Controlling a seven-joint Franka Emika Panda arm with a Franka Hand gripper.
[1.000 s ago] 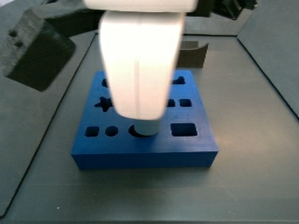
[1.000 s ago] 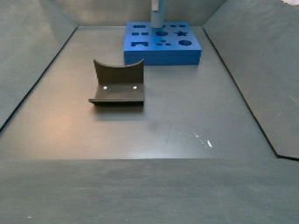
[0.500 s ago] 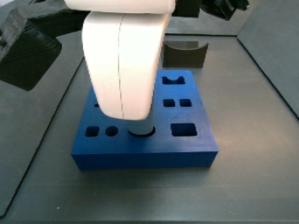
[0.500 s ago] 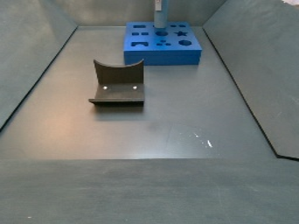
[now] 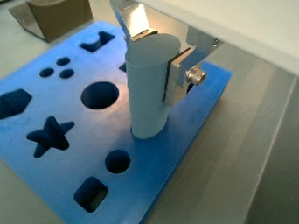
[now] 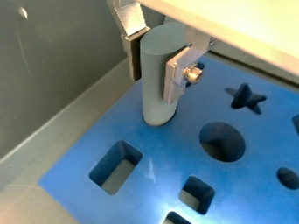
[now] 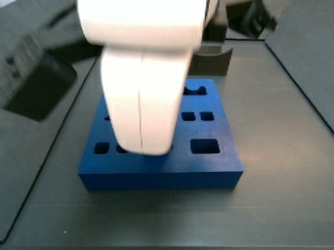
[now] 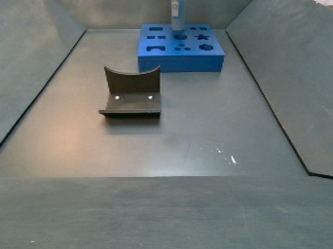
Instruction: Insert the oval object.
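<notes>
My gripper (image 5: pixel 159 59) is shut on the oval object (image 5: pixel 149 92), a pale grey peg held upright between the silver fingers (image 5: pixel 179 77). Both wrist views show it; the peg (image 6: pixel 159 83) and gripper (image 6: pixel 158 61) stand over the blue block (image 6: pixel 158 157). The peg's lower end meets the block's top face (image 5: pixel 176 153) near one edge, next to a round hole (image 5: pixel 100 95). Whether it sits in a hole is hidden. In a side view the white arm (image 7: pixel 137 78) hides the peg over the block (image 7: pixel 163 172). In another, the gripper (image 8: pixel 174 16) stands at the block's far end (image 8: pixel 182 61).
The dark olive-brown fixture (image 8: pixel 130 93) with a curved notch stands on the grey floor in front of the block; it also shows behind the block (image 7: pixel 210 57). Grey walls enclose the floor on three sides. The block has several cut-outs, among them a star (image 5: pixel 49 136).
In a side view the white arm has moved down and now covers the peg's lower end, which showed at the block's top before. The block and fixture have not moved.
</notes>
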